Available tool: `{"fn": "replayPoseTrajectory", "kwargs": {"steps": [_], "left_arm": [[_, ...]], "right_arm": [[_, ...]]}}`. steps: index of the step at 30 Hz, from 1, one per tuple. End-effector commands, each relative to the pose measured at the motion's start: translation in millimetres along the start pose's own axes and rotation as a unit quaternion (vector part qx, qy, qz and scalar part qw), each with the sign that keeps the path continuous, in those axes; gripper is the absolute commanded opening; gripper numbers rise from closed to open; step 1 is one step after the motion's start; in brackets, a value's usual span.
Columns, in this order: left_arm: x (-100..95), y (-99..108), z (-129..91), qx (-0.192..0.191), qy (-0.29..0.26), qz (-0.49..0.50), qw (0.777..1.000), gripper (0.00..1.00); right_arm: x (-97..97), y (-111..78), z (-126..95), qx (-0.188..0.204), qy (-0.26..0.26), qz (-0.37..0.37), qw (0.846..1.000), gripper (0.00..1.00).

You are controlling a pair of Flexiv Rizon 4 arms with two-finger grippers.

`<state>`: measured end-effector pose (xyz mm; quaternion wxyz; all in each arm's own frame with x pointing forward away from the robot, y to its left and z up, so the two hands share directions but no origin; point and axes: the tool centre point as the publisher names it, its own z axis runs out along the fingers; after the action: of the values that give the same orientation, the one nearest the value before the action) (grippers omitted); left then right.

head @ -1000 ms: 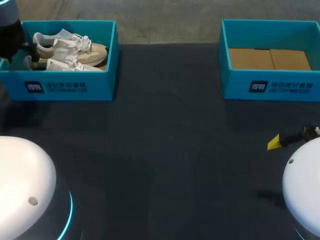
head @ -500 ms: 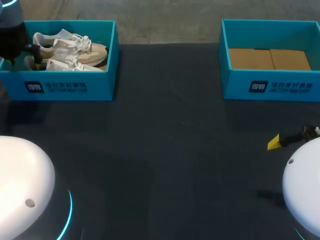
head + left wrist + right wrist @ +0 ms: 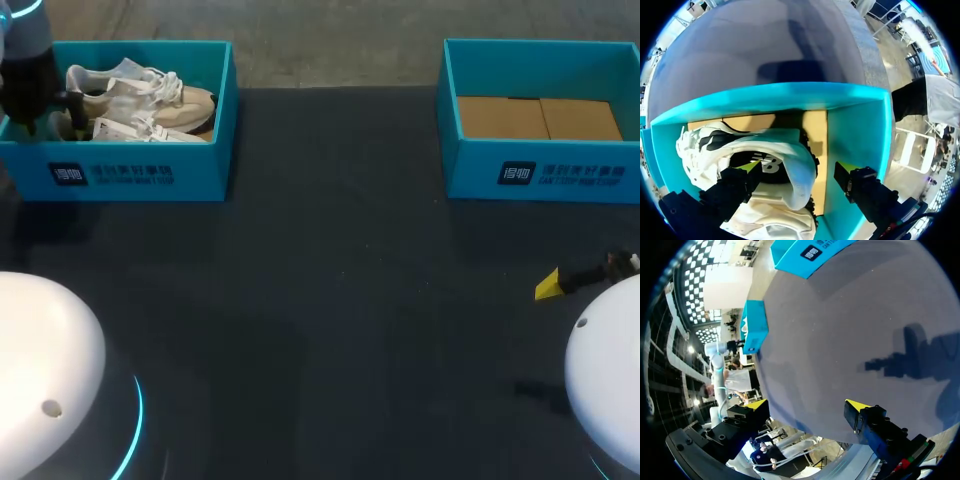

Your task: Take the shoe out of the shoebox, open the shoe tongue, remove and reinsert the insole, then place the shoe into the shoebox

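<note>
A: Entry, left side. Where's the shoe (image 3: 140,100)?

B: In the shoebox (image 3: 130,178) at the upper left of the head view, upright, toe toward the frame's centre. Not lifted yet, so I judge the task is at its first step.

A: Left gripper (image 3: 797,169)?

B: Down inside the box at its far left end. Wrist view: fingers spread, heel between them. One finger sits at the collar opening; the other stands off the heel, with bare box floor showing in the gap and the box wall just beside it. No grip yet.

A: Why the heel?

B: My reading: the collar rim is the stiffest edge to pinch, and that end has room for a finger beside the wall.

A: Right gripper (image 3: 807,405)?

B: Fingers apart, holding nothing, over bare table (image 3: 330,300) at the right edge of the head view, mid-height. Probably parked clear of the other arm's work, ready for tongue and insole.

A: The other box (image 3: 540,178)?

B: Upper right, only a cardboard insert (image 3: 540,118) inside.
</note>
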<state>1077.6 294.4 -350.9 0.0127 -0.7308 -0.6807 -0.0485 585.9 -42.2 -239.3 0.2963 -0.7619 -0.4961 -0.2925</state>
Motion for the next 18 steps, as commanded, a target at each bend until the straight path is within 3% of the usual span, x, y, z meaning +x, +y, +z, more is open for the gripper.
{"fn": "replayPoseTrajectory", "kwargs": {"steps": [1, 18], "left_arm": [[0.3, 4, 5, 0.004, 0.002, -0.005, 1.000, 0.96], [-3.6, 4, 21, 0.018, 0.012, -0.018, 1.000, 0.93]], "right_arm": [[0.5, -2.5, 0, -0.002, -0.002, 0.001, 1.000, 1.00], [0.5, -2.5, 0, -0.002, -0.002, 0.001, 1.000, 1.00]]}}
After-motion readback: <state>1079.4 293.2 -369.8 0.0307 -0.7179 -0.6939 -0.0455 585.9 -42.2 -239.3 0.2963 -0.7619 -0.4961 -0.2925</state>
